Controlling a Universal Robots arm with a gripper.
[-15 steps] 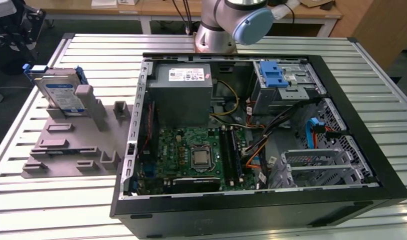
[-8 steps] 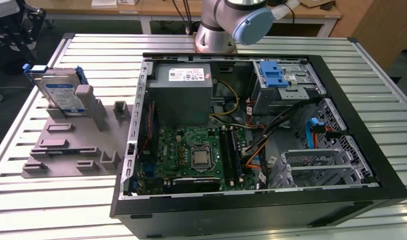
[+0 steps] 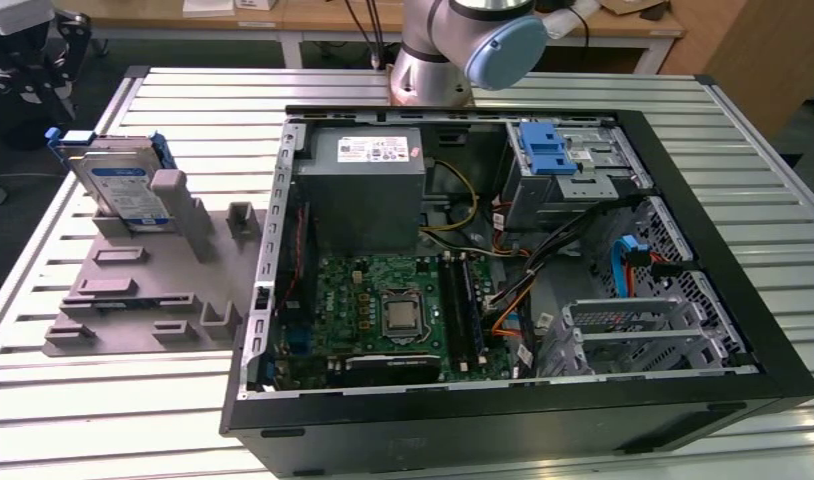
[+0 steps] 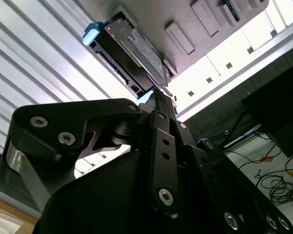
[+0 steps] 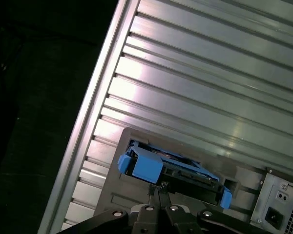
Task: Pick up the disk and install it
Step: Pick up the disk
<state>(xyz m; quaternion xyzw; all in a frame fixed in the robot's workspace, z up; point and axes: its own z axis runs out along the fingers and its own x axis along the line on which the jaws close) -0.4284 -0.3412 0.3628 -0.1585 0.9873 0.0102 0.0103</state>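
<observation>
Step in hand: approach, pre-grasp. Nothing is picked yet.

Gripper (image 5: 157,188) looks closed on nothing, tips pinched together and aimed at the disk's top edge in both wrist views. Disk (image 5: 172,166) sits just beyond the tips, standing on edge in the grey holder (image 3: 140,290) with its blue carrier around it. Holder lies on the slatted surface (image 3: 100,420) at the exterior view's left, beside the open case (image 3: 767,370) and outside it.

My read on the grasp:
- Jaws have to open first, then go astride the carrier's upper edge, square to the flat faces.
- The pull has to run along the holder's slot, or the disk will likely bind.
- Install target is presumably the empty metal drive cage, at the case's near right corner and well apart from the disk.

Unclear:
- Can't tell whether the tips touch the carrier or sit just short. The wrist views foreshorten that gap.
- Disk's lower part is sunk in the holder, so seating depth is hidden.
- Arm (image 3: 474,50) is cut off at the frame edge in the exterior view.
</observation>
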